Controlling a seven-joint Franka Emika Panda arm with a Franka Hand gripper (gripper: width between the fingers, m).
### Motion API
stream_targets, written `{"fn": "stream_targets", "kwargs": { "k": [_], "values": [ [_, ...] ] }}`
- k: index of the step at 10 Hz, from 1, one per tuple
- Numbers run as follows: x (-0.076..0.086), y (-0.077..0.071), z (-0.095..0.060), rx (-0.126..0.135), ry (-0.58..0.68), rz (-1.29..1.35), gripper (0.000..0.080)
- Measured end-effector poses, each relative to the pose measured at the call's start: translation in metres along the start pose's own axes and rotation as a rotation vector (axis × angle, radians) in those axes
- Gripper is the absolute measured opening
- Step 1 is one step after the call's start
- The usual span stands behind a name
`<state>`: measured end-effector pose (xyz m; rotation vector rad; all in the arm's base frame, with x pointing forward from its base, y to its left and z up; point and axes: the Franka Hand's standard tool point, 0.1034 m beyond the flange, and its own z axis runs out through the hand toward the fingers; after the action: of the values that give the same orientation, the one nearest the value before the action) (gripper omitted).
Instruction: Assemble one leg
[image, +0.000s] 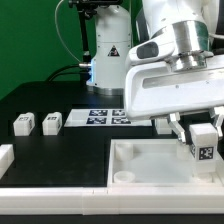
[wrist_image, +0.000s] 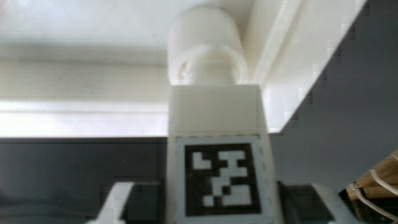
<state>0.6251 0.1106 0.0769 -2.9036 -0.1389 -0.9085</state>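
My gripper (image: 203, 143) is shut on a leg (image: 204, 138), a stubby white block with a black-and-white square marker. It holds the leg at the exterior view's right, just above the near right corner of the large white tray-like board (image: 150, 166). In the wrist view the leg (wrist_image: 221, 120) stands between my gripper's (wrist_image: 217, 208) fingers (wrist_image: 125, 200), marker facing the camera, its round peg end toward the board (wrist_image: 107, 90). Whether the peg touches the board I cannot tell. Two more legs (image: 24, 124) (image: 51, 122) lie at the exterior view's left.
The marker board (image: 105, 116) lies on the black table behind the tray-like board. A white part (image: 5, 156) shows at the left edge. A white strip (image: 60, 195) runs along the table's front. The arm's base (image: 108, 45) stands at the back.
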Motion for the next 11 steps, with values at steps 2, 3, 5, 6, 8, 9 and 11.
{"fn": "stream_targets", "kwargs": {
  "k": [2,3,5,6,8,9,11],
  "values": [
    [0.0001,-0.0015,0.0002,-0.001,0.008,-0.002,0.0291],
    [0.0002,-0.0031,0.0002,0.000,0.005,-0.003,0.0291],
    [-0.0011,-0.0023,0.0010,0.001,-0.004,-0.001,0.0292],
    [-0.0012,-0.0024,0.0011,0.001,-0.004,-0.001,0.0481],
    [-0.0013,-0.0024,0.0011,0.001,-0.004,-0.001,0.0617],
    [-0.0014,-0.0024,0.0012,0.001,-0.004,-0.001,0.0639],
    [-0.0014,-0.0024,0.0012,0.001,-0.004,-0.001,0.0648]
  ]
}}
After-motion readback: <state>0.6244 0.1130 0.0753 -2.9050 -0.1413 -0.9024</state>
